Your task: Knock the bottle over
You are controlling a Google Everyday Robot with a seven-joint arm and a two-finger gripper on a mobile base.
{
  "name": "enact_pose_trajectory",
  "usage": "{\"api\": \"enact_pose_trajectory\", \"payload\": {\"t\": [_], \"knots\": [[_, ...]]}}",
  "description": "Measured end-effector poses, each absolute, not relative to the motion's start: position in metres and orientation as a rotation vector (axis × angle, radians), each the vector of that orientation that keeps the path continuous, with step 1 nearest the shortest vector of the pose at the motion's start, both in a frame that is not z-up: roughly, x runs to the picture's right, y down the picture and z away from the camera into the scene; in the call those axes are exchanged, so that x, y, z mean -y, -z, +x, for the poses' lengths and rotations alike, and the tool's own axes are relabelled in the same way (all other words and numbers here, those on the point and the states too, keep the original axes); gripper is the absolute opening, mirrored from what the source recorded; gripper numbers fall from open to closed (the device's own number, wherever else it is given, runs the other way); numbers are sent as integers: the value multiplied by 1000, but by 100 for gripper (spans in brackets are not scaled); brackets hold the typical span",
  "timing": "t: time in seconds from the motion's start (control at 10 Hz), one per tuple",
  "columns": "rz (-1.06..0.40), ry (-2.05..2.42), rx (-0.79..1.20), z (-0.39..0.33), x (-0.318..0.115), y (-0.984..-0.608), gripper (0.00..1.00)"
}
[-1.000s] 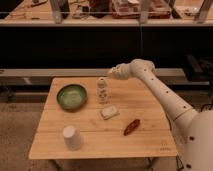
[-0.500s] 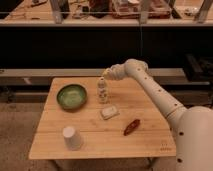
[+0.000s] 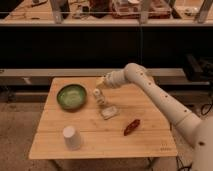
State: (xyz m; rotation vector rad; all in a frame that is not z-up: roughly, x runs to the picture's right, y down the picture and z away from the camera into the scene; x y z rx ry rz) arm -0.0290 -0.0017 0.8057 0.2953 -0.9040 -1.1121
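The small white bottle (image 3: 101,97) with a rounded cap stands on the wooden table (image 3: 150,145) just right of the green bowl (image 3: 71,96); it seems to lean slightly. My gripper (image 3: 101,82) is at the end of the white arm (image 3: 160,97), which reaches in from the right. The gripper sits just above and behind the bottle's cap, very close to it or touching it.
A white tapered cup (image 3: 72,137) stands upside down at the front left. A pale flat packet (image 3: 109,112) lies just in front of the bottle. A red-brown bag (image 3: 132,127) lies to the right. Shelves and a dark counter stand behind the table.
My arm has swung left and the gripper has come in over the bottle's top. The bottle now leans toward the front left.
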Motion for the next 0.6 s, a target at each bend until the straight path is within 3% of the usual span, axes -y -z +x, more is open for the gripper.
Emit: {"api": "enact_pose_trajectory", "payload": {"t": [0.3,0.6], "knots": [[285,1175,1012,-3,-78,-714,5],[276,1189,1044,8,-112,-676,5]]}}
